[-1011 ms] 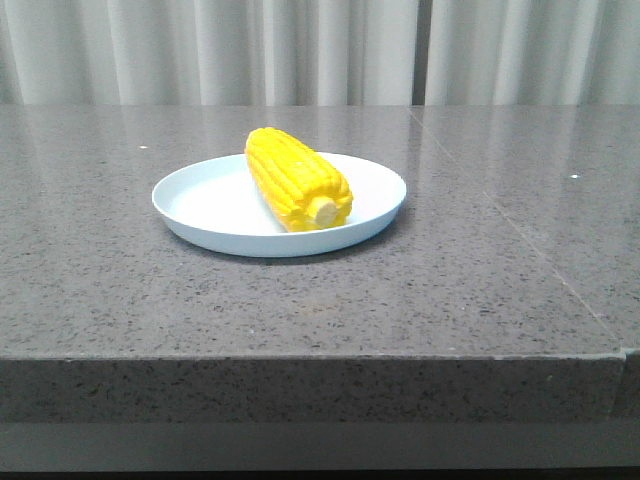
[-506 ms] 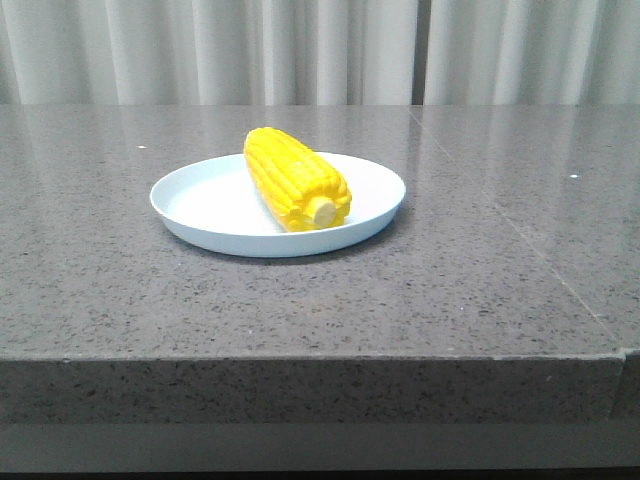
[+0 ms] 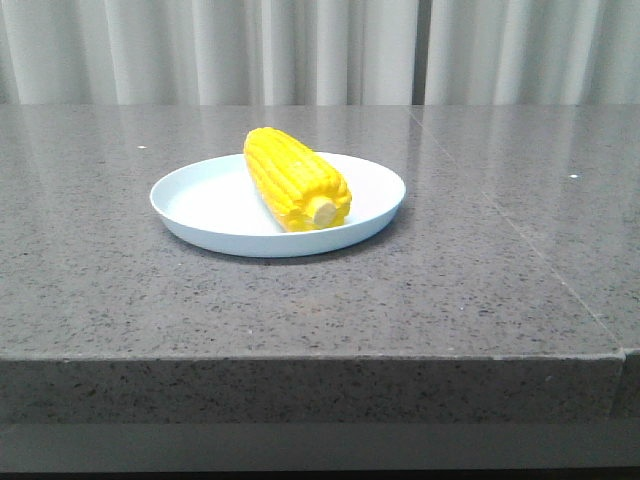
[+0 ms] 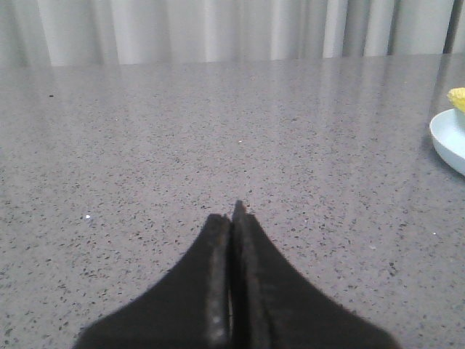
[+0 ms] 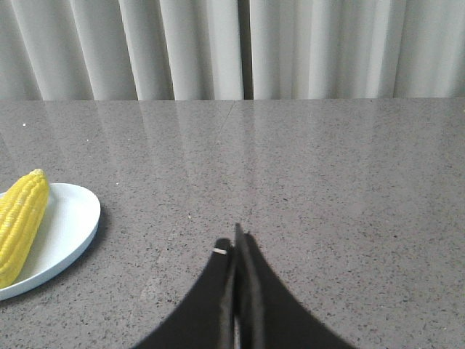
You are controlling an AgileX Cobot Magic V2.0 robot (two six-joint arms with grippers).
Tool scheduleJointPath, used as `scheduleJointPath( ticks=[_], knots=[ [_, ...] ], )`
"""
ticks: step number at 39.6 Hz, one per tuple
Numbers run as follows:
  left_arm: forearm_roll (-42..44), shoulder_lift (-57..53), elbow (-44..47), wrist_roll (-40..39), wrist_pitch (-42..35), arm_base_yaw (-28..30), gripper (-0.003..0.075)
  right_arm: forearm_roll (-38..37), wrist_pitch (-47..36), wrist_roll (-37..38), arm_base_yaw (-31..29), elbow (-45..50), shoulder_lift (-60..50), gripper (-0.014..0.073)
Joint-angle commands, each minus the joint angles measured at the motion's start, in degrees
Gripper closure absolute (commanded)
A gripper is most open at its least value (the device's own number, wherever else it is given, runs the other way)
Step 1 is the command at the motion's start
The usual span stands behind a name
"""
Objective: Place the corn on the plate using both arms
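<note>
Nothing has shifted since half a second ago: the corn (image 3: pixel 298 179) lies across the plate (image 3: pixel 200 205), mid-worktop (image 3: pixel 450 300). Both pincers, left (image 4: pixel 231 218) and right (image 5: pixel 237 243), are pressed closed, empty, over bare stone well apart from the plate's rim.

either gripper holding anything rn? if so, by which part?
Nothing is held. Left gripper and right gripper both have jaws shut on nothing, over bare table. The corn lies on the plate, untouched by either.

Glossy speckled stone table (image 3: pixel 450 290), smooth plate (image 3: pixel 200 225)
</note>
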Motion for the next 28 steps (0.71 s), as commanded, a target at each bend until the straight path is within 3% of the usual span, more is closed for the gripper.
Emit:
scheduleJointPath(
  ticks=[1,11,21,28],
  knots=[
    [-0.02,-0.96,1.26,0.03,-5.27,0.07,0.0741,-1.42,-4.53,-0.10,-0.41,-1.40,0.69,0.0663],
    [-0.02,-0.96,1.26,0.03,-5.27,0.07,0.0741,0.14,-5.39,-2.10,-1.44,1.45,0.33,0.0663],
    [-0.02,-0.96,1.26,0.03,-5.27,0.07,0.0741,20.48,-17.71,-26.10,-11.32,14.25,-6.14,0.0663],
    [-0.02,-0.96,1.26,0.03,-5.27,0.07,0.0741,26.19,-19.28,-28.20,-17.57,20.43,-11.07,0.0663]
  ],
)
